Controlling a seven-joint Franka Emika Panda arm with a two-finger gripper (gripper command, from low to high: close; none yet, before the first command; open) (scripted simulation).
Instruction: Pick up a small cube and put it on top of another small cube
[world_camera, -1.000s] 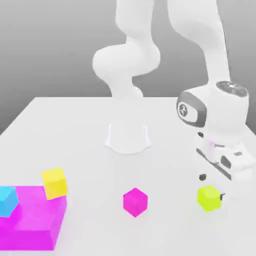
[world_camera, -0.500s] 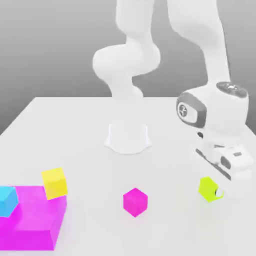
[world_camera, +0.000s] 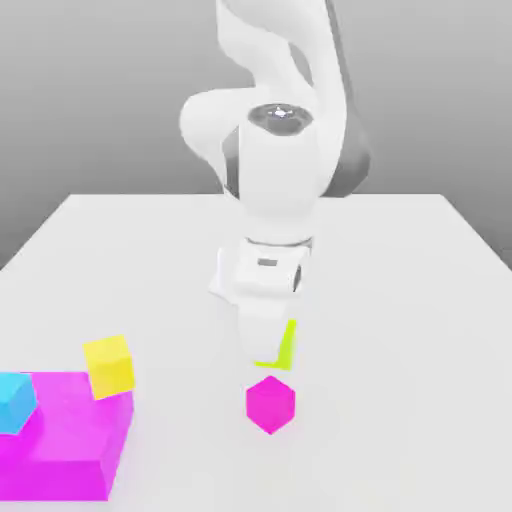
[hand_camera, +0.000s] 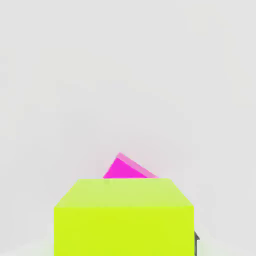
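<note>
The worktop (world_camera: 400, 300) is spreading pale and plain under everything, and behind its far edge a grey wall (world_camera: 420, 90) is standing, darker at low part and lighter above. One worktop is carrying all, and one arm (world_camera: 278, 170) is working over it.

I am going from the exterior view's left to its right. First, one large flat magenta block (world_camera: 65, 435) is lying by the worktop's near left corner. One cyan cube (world_camera: 12, 403) is showing at this block's left side, and one yellow cube (world_camera: 109, 367) is showing at its far right corner, a little tilted; whether they are touching the block, I cannot tell.

Next, near the middle of the worktop's width and toward the near edge, one small magenta cube (world_camera: 270, 405) is sitting, turned with a corner to the front. Just above it in the exterior view, the claw (world_camera: 270, 350) is closing on one small lime cube (world_camera: 287, 347) and is holding it. In the hand view the lime cube is covering part of the magenta one.

So I am counting five blocks: one large and flat, and four cubes, each of different colour. The white base of the arm (world_camera: 222, 278) is standing farther back, partly behind the claw.
</note>
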